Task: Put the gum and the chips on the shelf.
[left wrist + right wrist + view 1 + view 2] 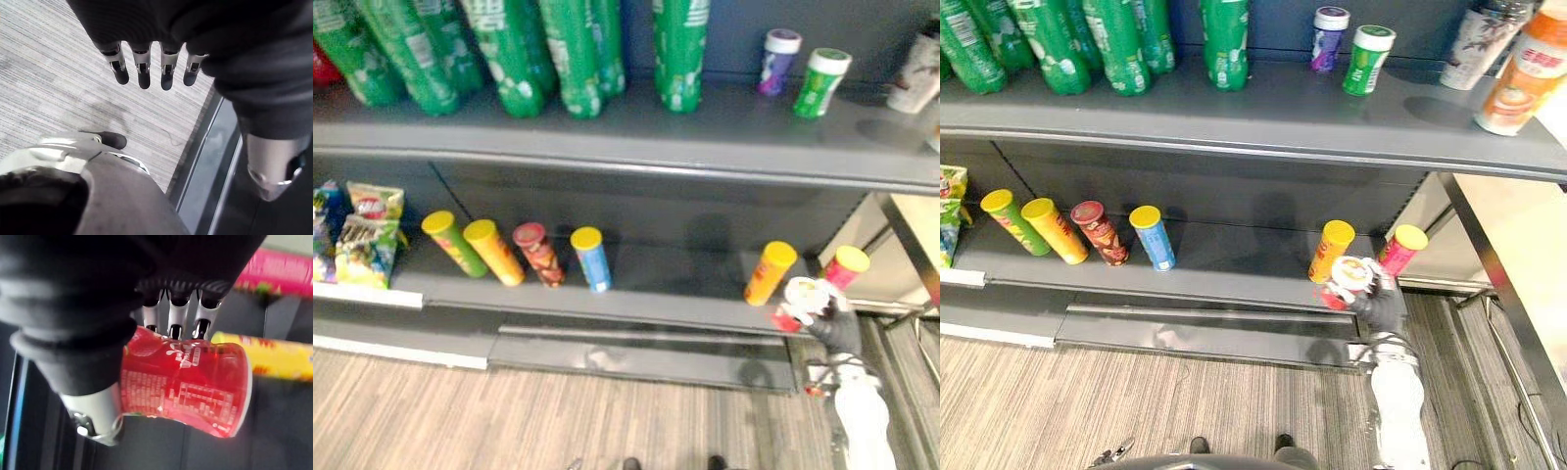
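My right hand point(1383, 307) is shut on a red gum bottle point(1349, 280) with a white lid, at the front edge of the lower shelf point(636, 299). The bottle sits between an orange-yellow can point(770, 271) and a pink can point(844, 266) that stand on that shelf. In the right wrist view the fingers point(179, 318) and thumb curl round the red bottle point(190, 387). A purple gum bottle point(779, 61) and a green gum bottle point(821, 82) stand on the upper shelf point(705, 137). My left hand point(144, 68) hangs over the floor with straight fingers, holding nothing.
Several green bottles point(509, 49) line the upper shelf's left part, and cups point(1518, 69) stand at its right end. Several more chips cans point(538, 253) lean on the lower shelf's left half, beside snack bags point(362, 240). Striped floor point(558, 421) lies below.
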